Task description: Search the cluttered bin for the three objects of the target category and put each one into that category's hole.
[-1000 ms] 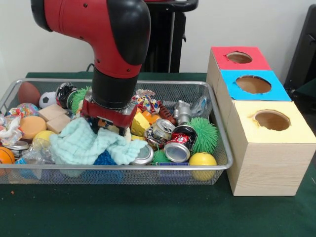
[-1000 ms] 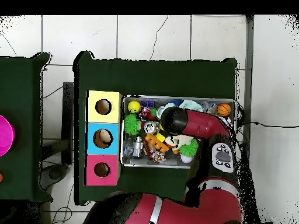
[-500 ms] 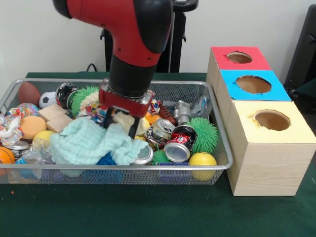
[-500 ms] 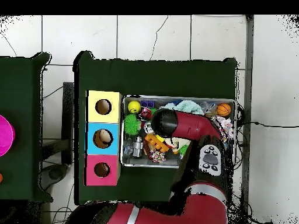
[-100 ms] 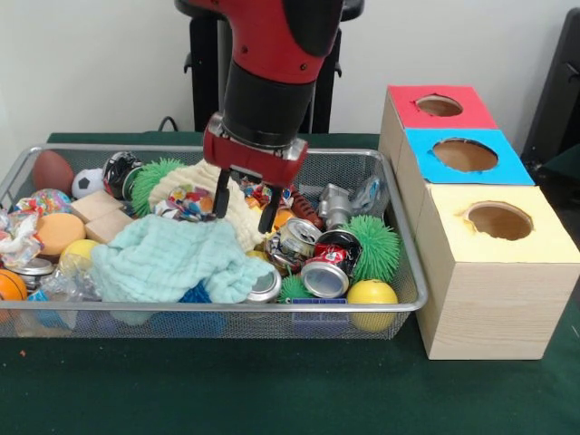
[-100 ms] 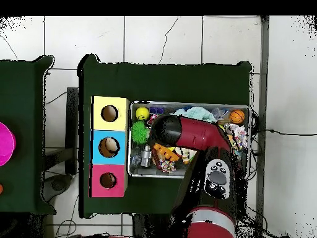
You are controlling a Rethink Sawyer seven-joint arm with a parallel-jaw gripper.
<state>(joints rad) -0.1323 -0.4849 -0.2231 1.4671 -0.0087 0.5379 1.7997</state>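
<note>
The wire mesh bin (image 5: 412, 299) stands on the dark green table cloth (image 5: 272, 390) and is full of mixed things. At its left end, in the front view, lie a small orange ball (image 5: 11, 285), a brown oval ball (image 5: 52, 169), a little soccer ball (image 5: 87, 182) and two plain wooden blocks (image 5: 98, 216). Beside them a pale mint green cloth (image 5: 159, 261) is spread over the front middle of the bin, and behind it lies a cream knitted piece (image 5: 210, 186) with a colourful patch on it.

The red and black gripper (image 5: 244, 200) hangs just above the cream knitted piece and the mint cloth, in the middle of the bin. Its two dark fingers (image 5: 220, 195) are apart, and nothing is between them.

To the right of the gripper lie three crushed metal cans (image 5: 322, 258), close together and touching one another. Just beside them are a spiky green rubber ball (image 5: 375, 245) and, at the front wall, a smooth yellow ball (image 5: 372, 294).

Right of the bin, touching its side, stand three wooden boxes in a row, each with a round hole on top: the yellow-topped box (image 5: 494, 272) nearest, the blue-topped box (image 5: 462, 156) in the middle, the red-topped box (image 5: 438, 106) farthest. I cannot tell which category is the target one.
</note>
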